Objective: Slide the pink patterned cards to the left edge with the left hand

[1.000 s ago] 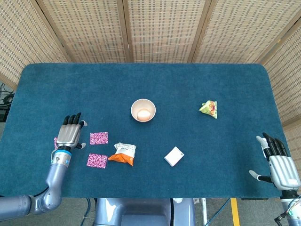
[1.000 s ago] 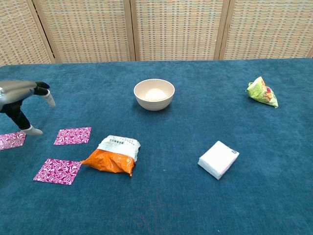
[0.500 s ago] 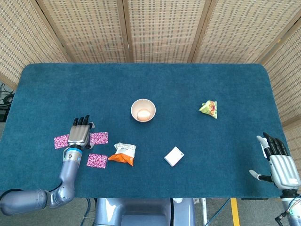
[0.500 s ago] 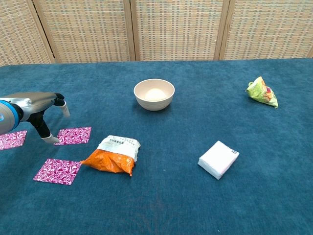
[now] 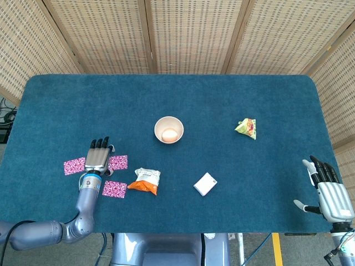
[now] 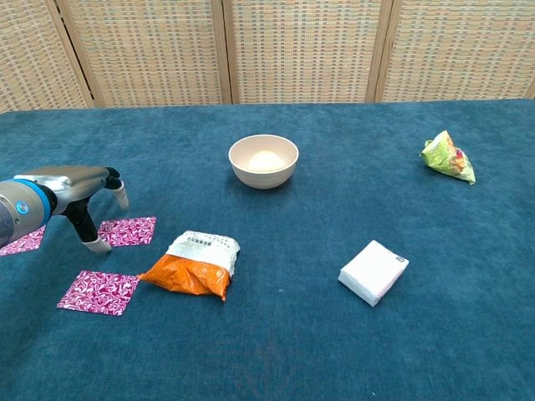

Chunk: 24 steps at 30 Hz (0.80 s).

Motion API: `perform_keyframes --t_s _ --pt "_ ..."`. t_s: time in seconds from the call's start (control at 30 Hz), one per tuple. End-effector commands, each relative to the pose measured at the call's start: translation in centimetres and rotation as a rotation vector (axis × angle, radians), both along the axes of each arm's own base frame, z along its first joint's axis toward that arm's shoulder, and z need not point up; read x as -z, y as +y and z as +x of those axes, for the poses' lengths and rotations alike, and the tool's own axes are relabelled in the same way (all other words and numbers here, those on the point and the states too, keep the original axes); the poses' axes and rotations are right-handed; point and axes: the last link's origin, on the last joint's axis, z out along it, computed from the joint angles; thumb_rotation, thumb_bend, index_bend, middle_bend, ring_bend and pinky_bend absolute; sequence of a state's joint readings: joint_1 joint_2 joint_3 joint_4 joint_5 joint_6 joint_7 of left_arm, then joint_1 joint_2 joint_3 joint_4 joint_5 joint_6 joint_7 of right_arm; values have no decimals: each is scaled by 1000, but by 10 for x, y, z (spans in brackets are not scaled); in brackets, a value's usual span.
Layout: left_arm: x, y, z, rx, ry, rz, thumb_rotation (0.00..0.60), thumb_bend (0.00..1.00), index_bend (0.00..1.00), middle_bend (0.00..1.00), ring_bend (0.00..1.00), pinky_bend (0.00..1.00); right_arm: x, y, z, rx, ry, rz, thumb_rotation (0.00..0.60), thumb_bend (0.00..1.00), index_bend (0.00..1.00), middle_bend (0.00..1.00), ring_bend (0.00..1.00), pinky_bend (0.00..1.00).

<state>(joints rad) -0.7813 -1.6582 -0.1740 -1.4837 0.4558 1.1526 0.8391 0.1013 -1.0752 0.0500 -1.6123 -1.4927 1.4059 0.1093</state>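
My silver hand (image 5: 97, 159) has black fingers. Beside it lie pink cards (image 6: 127, 231) swirled with white, on a deep teal cloth (image 5: 166, 100). The snack bag (image 6: 194, 266) is orange and white.

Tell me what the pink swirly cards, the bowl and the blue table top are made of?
The pink patterned cards look like thin printed paper or card: flat, matte, sharp-cornered. The bowl seems matte beige plastic or ceramic; its smooth, even rim leaves that open. The table top looks like blue carpet or felt, with a fuzzy, non-shiny surface.
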Motion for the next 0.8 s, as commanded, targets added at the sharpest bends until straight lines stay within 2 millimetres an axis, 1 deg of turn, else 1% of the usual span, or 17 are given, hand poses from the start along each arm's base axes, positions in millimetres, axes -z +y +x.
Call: perform_keyframes --t_s 0.03,0.57,0.8 --pt "3 0 1 2 4 -3 600 208 282 0 0 0 0 0 0 -2 -1 -2 600 53 0 0 0 0" --pt "6 -3 1 -4 26 -14 600 216 283 0 0 0 -1 0 0 -5 -5 -4 600 53 0 0 0 0" --pt "6 -3 -1 -5 30 -13 600 218 316 0 0 0 -1 0 0 -5 -5 -4 600 53 0 0 0 0"
